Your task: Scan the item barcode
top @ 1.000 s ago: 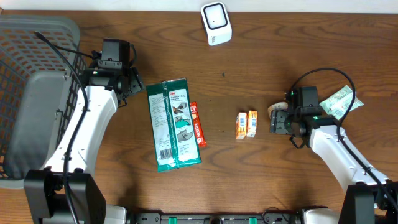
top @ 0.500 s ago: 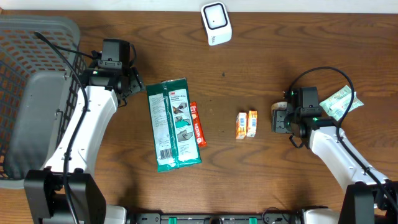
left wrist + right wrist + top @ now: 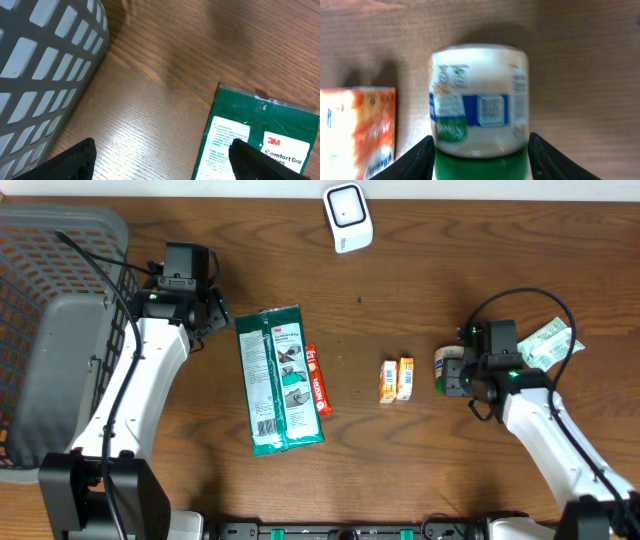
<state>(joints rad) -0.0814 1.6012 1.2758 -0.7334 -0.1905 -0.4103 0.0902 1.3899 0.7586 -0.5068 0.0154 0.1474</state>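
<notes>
Jar [image 3: 447, 367] just right of two boxes [image 3: 397, 379]

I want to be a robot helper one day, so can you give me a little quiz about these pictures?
1. True or false: the left gripper is open, with nothing between its fingers.
2. What sits between the right gripper's fingers? A) a jar B) a spoon C) a ball
3. How many orange boxes lie on the table?

Key: 1 true; 2 A; 3 two.
</notes>
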